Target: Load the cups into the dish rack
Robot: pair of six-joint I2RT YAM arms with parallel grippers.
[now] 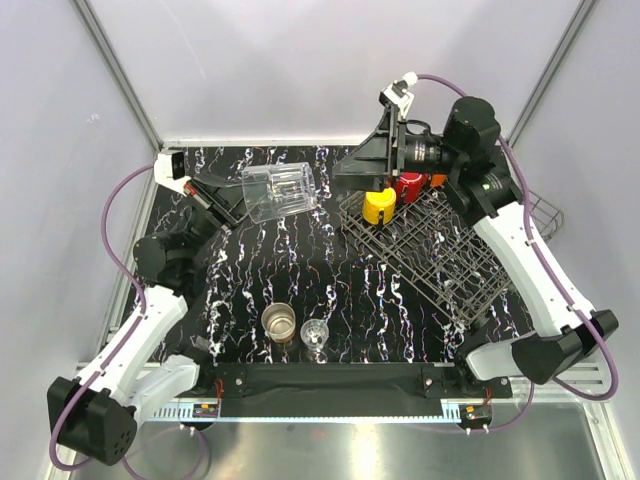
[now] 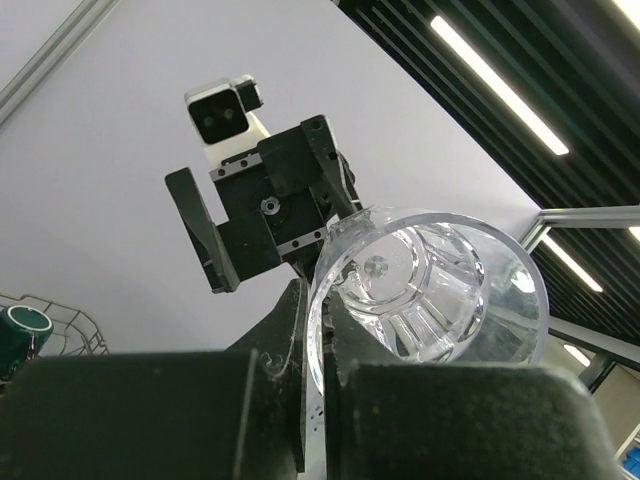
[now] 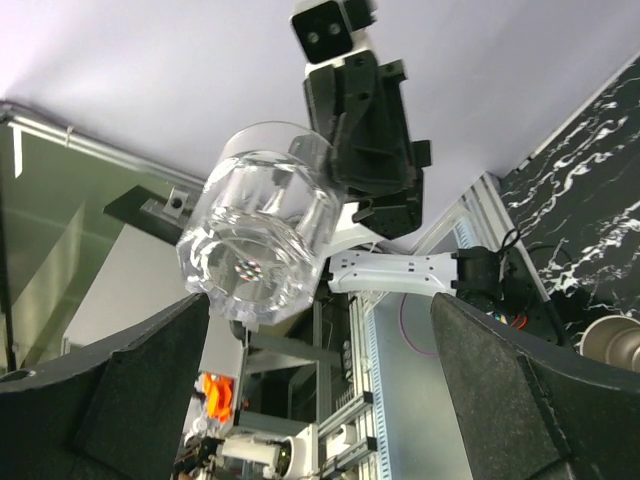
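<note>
1. You are looking down on a black worktop (image 1: 330, 290) veined with white marbling.
2. Plain pale walls close it in: a side panel (image 1: 50, 150) at 9 o'clock, a back panel (image 1: 330, 70) at 12, and another side panel (image 1: 600, 120) at 3.
3. Aluminium frame posts stand where the panels meet, one post (image 1: 115, 70) at 11 o'clock and a second post (image 1: 545, 70) at 1.
4. A brushed metal surface (image 1: 400, 450) lies at 6 o'clock, beyond the worktop's near edge.
5. The left wrist view shows you a dark slatted ceiling (image 2: 560, 70) with long bright light strips (image 2: 500, 85).

Lab cell: aluminium frame (image 1: 115, 65), white panels (image 1: 330, 70).

Tabletop: black marble-pattern slab (image 1: 300, 280), white veins.
Rack: dark grey wire dish rack (image 1: 440, 262).
Rack's far corner: yellow ceramic mug (image 1: 379, 207), red ceramic mug (image 1: 409, 186).
Tumbler: clear ribbed glass tumbler (image 1: 280, 193).
</note>
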